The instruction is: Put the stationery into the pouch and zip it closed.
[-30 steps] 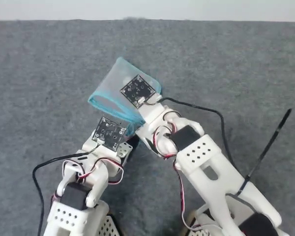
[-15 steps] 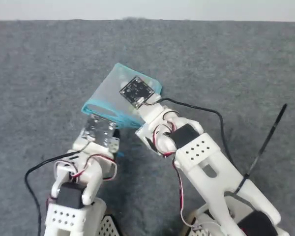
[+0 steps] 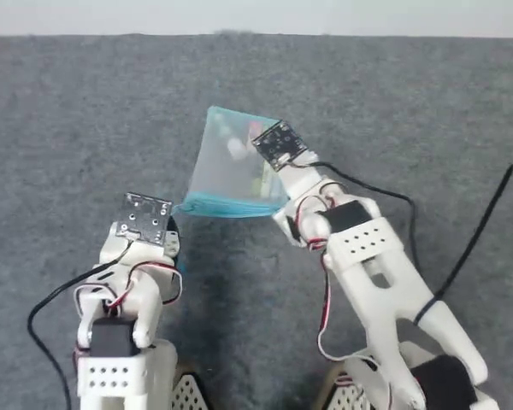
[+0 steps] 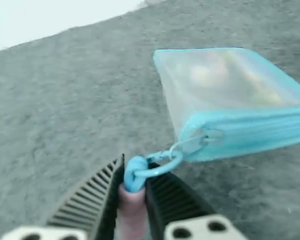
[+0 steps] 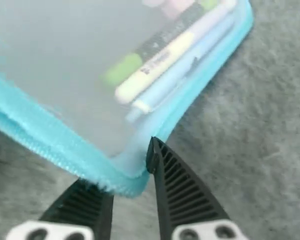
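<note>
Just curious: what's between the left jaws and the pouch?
A blue pull loop, held in the jaws of the left gripper, joins the pouch at its zipper; left wrist view.

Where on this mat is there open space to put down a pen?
Bare grey mat lies left of the pouch, along the far edge behind it, and right of the right arm up to the black cable. Crowded: along the pouch's zipper edge, between left gripper and right gripper.

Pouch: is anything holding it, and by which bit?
The left tool pinches the zipper pull by its blue loop; the right tool clamps the pouch by a zipper-edge corner.
</note>
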You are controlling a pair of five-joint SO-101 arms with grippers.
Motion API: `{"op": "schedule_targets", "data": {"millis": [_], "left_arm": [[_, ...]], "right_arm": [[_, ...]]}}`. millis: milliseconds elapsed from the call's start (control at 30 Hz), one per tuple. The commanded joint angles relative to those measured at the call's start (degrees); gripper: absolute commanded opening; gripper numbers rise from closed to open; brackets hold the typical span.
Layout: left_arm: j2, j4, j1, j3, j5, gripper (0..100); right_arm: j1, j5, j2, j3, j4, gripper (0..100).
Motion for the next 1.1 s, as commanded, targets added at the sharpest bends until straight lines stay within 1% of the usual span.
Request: {"op": "schedule_targets", "data": {"millis": [0,100,267,333,467,500,567,633,767,833,1000,1067], "left_arm": [[-1.0,-4.7,-3.1,0.4,-0.6,1],[-1.0,-5.1,-1.2,1.1,-0.6,1],[-1.3,-5.1,6.4,5.1,-0.7,2],[-1.3,-4.7,8.4,6.3,-0.5,7],[-1.2,-4.2,13.5,9.2,-0.4,20],[-1.2,-3.3,15.6,9.6,-0.4,22],[-1.3,-1.7,19.8,9.6,-0.4,25],[-1.3,-1.3,22.5,9.5,-0.4,26],[-1.3,-1.0,22.8,6.7,-0.4,27],[-1.3,-0.3,22.2,5.3,-0.4,27],[-1.3,0.6,21.7,2.9,-0.4,27],[-1.4,0.3,19.3,1.5,0.4,27]], "right_arm": [[9.6,3.2,0.7,2.4,0.3,0.6],[12.1,4.2,0.7,3.6,0.4,0.6],[12.1,3.9,0.7,3.9,2.5,0.6],[12.1,3.8,0.7,3.3,5.1,0.6],[12.4,3.6,0.6,2.8,8.8,0.6],[12.4,3.4,0.2,2.8,9.3,0.6],[12.5,0.8,-1.8,2.9,9.5,0.7],[12.4,-0.5,-5.1,2.9,11.1,3.4],[12.1,-0.4,-14.0,3.2,14.7,14.0],[12.1,-0.3,-18.0,3.3,16.3,16.3],[12.1,-0.8,-24.9,4.9,16.8,14.7],[12.1,-0.8,-26.7,6.2,17.0,10.9]]}}
